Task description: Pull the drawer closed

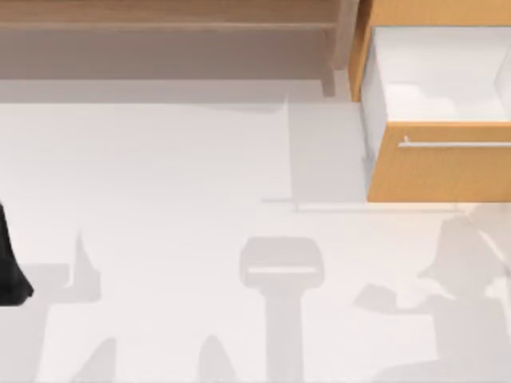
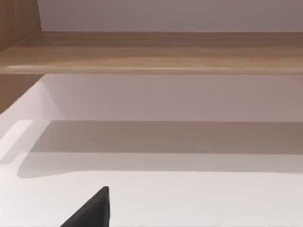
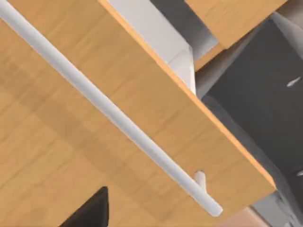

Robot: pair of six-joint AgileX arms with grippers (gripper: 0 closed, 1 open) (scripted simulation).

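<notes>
At the far right of the table, the drawer (image 1: 435,163) stands pulled well out of its cabinet (image 1: 431,12), its white inner walls (image 1: 447,76) open to the overhead camera and its orange-tan front (image 3: 94,123) facing the near edge. The thin silver bar handle (image 1: 457,144) runs level across the upper part of that front. In the right wrist view the front panel lies close and slanted across the picture, with the handle (image 3: 109,111) crossing it and one of its end posts (image 3: 200,178) showing near the drawer's corner; this suggests the right arm has its camera trained on the front, probably so that it can press the panel back toward the cabinet, though I cannot tell whether anything touches the wood. A dark tip of the right gripper (image 3: 90,210) juts in at the picture's edge; whether its fingers are apart or together cannot be told. The left arm (image 1: 9,259) sits parked at the table's left edge, and its wrist camera looks across the bare white tabletop (image 2: 189,203) toward the long brown wooden shelf (image 2: 156,52). A dark tip of the left gripper (image 2: 92,210) shows there too, its finger state likewise impossible to tell. Judged from how far the drawer stands out, the closing is not yet done.
</notes>
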